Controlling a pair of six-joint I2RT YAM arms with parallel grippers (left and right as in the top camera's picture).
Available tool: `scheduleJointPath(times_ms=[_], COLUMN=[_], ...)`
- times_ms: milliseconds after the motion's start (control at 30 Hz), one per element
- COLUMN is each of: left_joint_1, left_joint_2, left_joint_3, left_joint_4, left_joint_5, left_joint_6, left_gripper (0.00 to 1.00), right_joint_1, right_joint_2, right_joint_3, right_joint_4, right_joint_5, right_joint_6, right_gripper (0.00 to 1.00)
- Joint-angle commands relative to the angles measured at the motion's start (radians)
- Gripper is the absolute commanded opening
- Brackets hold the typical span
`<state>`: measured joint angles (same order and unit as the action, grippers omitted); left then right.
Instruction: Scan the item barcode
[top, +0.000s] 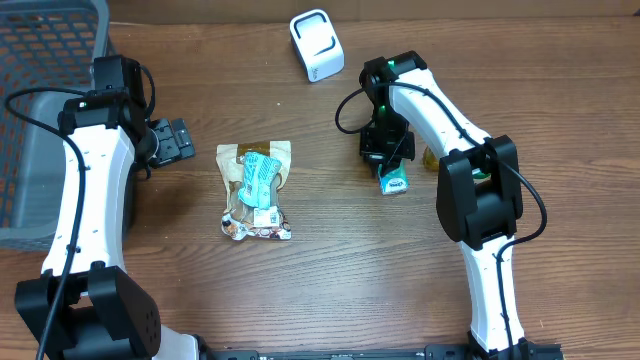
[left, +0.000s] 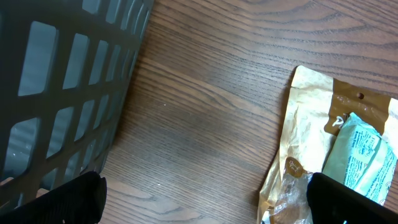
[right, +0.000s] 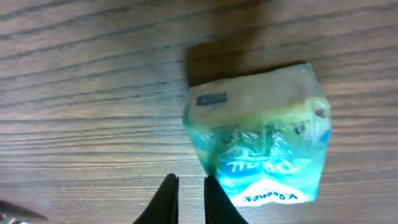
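- right gripper (right: 186, 200) is closed on nothing; the packet (right: 261, 143) lies flat on the table, just beside its fingertips and off to one side.
- left gripper (left: 205, 199) is wide open, well apart; the right arm is nearer.
- scanner (top: 317, 45) stands beyond the packet.

Left claw (top: 178, 140) spread wide; right claw (right: 191, 188) nearly closed, downward.

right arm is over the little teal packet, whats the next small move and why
Probably open the right gripper and shift it sideways over the teal packet. Its jaws are almost closed with nothing between them, and the packet lies on the table just beside the fingertips, so it isn't gripped and can't go to the white scanner.
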<state>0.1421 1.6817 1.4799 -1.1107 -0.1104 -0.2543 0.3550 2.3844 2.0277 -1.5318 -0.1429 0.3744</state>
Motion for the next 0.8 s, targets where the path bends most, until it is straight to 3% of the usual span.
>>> scheduleJointPath(times_ms=[0, 767], left_joint_1=[0.002, 0.002], left_joint_2=[-0.016, -0.016], left_joint_3=[0.020, 0.020], left_joint_4=[0.000, 0.000], left_joint_5=[-0.012, -0.012], left_joint_6=[0.011, 0.011], left_gripper=[1.00, 1.00], right_joint_1=[0.001, 0.004], right_joint_2=[-0.005, -0.005], right_joint_3=[-0.004, 0.000], right_joint_4=[0.005, 0.045], right_joint_5=[-0.015, -0.099], right_joint_6=[0.027, 0.019], right_gripper=[0.09, 0.04])
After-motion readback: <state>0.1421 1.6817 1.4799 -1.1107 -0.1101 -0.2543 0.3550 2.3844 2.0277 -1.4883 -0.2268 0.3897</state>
